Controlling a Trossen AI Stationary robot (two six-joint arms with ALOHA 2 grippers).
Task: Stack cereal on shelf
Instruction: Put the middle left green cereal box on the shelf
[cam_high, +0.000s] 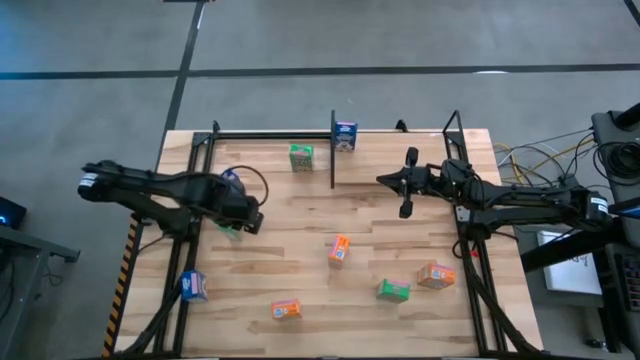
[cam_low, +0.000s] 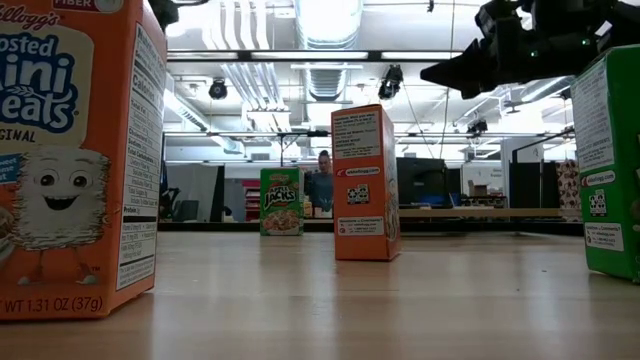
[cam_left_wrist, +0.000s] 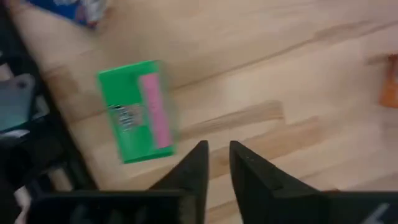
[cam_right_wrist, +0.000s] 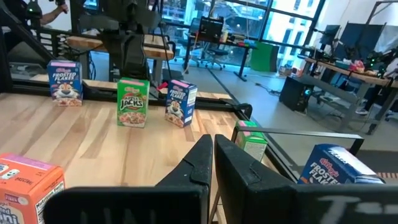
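The big light wooden table fills the middle of the high view. Along its top edge runs the narrow wooden shelf with a thin black frame. 2 small cardboard cereal boxes stand there already: a green one left of the black divider and a blue one just right of it.

The left claw hangs well above the left side of the table. Its 2 dark fingers are a little apart and hold nothing. The right claw waits up high at the upper right, with its fingers pressed together on nothing.

Just beside the left claw, a small green cereal box with a pink stripe stands upright on the wood. It looks like the next one to pick up. The wrist view is smeary.

5 more small boxes sit in the lower part of the high view: 1 blue, 3 orange and 1 green.

I think this box is very light, so lifting it should be easy. The cardboard is stiff, but it is thin and may dent if squeezed hard. The printed sides look smooth, so it might slip. A good hold is across its 2 long edges, near the middle, with a soft squeeze.
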